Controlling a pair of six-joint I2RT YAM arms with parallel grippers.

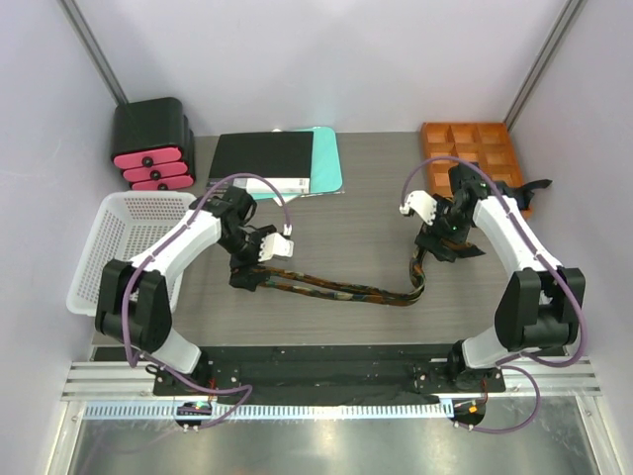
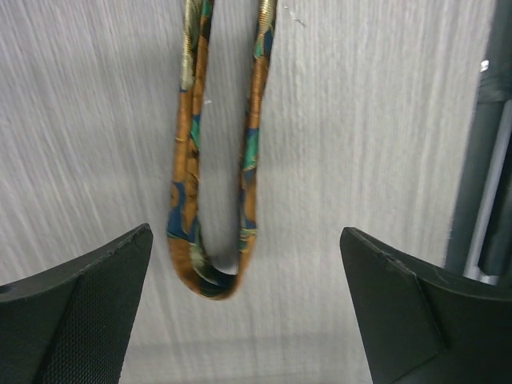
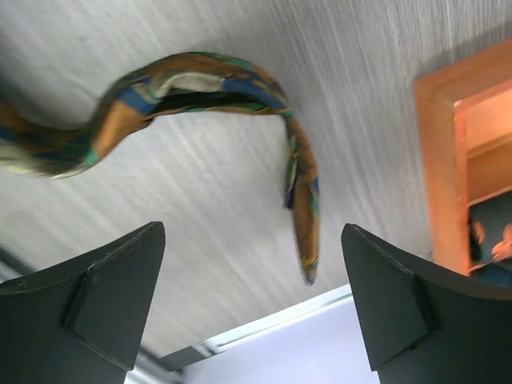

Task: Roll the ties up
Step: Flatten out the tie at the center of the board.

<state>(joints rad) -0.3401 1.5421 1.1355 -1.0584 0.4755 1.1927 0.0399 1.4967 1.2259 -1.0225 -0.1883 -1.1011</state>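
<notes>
At the near edge, around 6 o'clock, the two arm bases sit bolted side by side. The left arm (image 1: 178, 252) leans in toward 9 o'clock and the right arm (image 1: 514, 237) toward 3 o'clock, with thin purple cables (image 1: 259, 185) looping over their wrists.

Just past the bases, the tie (image 1: 336, 289) lies flat on the grey bench (image 1: 366, 218), doubled into two strands that run side by side across the middle. The left wrist view shows it (image 2: 252, 144) in brown, orange, blue and green.

At the 9 o'clock end the strands meet in a tight U-bend, and the left jaws stand spread wide on either side of it. There is bare bench between each finger and the cloth, so nothing is pinched.

At the 3 o'clock end the tie (image 3: 200, 80) curves away toward 12 o'clock, its narrow tip lying between the right jaws. These are also spread wide and hold nothing. The tip is nearer one finger but apart from it.

A white perforated basket (image 1: 94, 247) stands at 9 o'clock, outside the left arm. Farther back:
- A black drawer unit (image 1: 148, 124) with pink drawer fronts is at 11 o'clock.
- A black folder (image 1: 262, 158) lies at 12 o'clock on a teal board (image 1: 326, 158).
- An orange compartment tray (image 1: 473, 148) is at 1 o'clock, behind the right arm.
</notes>
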